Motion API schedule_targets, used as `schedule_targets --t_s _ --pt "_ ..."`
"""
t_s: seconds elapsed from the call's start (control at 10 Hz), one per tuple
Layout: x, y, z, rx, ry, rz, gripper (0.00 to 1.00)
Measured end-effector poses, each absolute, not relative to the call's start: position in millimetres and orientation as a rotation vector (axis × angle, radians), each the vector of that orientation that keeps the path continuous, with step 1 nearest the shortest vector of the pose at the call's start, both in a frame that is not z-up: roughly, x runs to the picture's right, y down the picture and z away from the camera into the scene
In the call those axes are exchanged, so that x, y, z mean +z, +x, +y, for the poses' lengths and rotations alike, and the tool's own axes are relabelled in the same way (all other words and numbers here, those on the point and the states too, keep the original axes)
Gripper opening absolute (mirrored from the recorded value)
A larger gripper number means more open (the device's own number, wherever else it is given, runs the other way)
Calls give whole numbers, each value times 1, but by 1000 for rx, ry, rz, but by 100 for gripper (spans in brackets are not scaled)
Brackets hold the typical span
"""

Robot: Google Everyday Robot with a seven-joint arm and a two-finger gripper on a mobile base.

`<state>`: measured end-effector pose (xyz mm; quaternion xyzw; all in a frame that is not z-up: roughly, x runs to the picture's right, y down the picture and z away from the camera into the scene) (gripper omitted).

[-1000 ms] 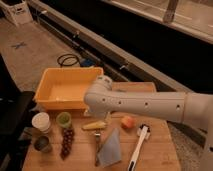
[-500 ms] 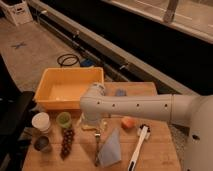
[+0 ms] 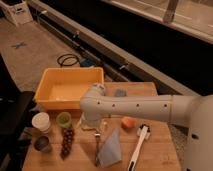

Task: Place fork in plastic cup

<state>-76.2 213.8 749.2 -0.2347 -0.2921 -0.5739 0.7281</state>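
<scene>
Fork (image 3: pixel 96 149) lies flat on the table (image 3: pixel 160 146), just beneath and nearer the camera than the gripper (image 3: pixel 95 128). Long axis runs near-to-far; tine end not discernible. Gripper jaws spread wide, empty, hanging over the fork's far end, probably for a top-down pinch. Plastic cup (image 3: pixel 63 119) stands upright just beside the gripper, mouth up to receive.

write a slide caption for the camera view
Open gripper hangs near the fork, beside the plastic cup.
</scene>
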Motion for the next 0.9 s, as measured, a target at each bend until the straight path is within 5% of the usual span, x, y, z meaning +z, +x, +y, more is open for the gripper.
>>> schedule_targets --t_s 0.9 --pt "783 -63 248 -1234 -598 -725 80"
